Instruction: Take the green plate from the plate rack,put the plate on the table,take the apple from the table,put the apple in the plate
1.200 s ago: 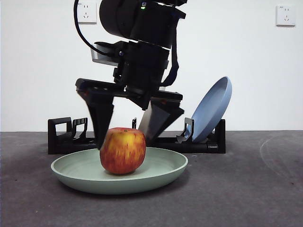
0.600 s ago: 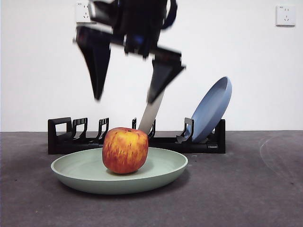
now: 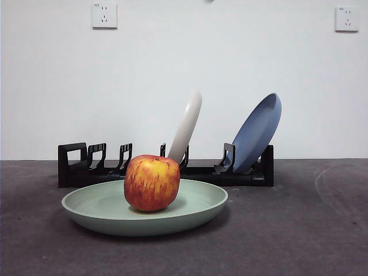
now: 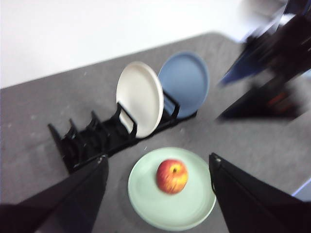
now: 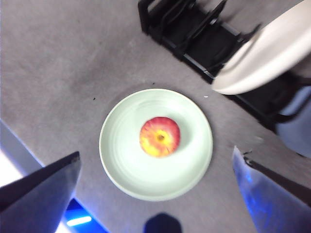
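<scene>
The red and yellow apple point(image 3: 152, 183) sits in the middle of the green plate point(image 3: 195, 210), which lies flat on the grey table point(image 3: 299, 230) in front of the black plate rack point(image 3: 75, 167). My left gripper point(image 4: 158, 157) is open and empty, high above the apple point(image 4: 172, 176) and plate point(image 4: 194, 204). My right gripper point(image 5: 156, 151) is open and empty, high over the apple point(image 5: 160, 136) and plate point(image 5: 131, 174). Neither gripper touches anything. Neither gripper shows in the front view.
A cream-white plate point(image 3: 187, 129) and a blue plate point(image 3: 259, 131) lean in the rack's slots behind the green plate. The rack's left slots point(image 4: 82, 143) hold nothing. The other arm point(image 4: 272, 73) shows blurred in the left wrist view.
The open gripper that stood around the apple has risen straight up and left the front view. The apple and the green plate have stayed in place.
</scene>
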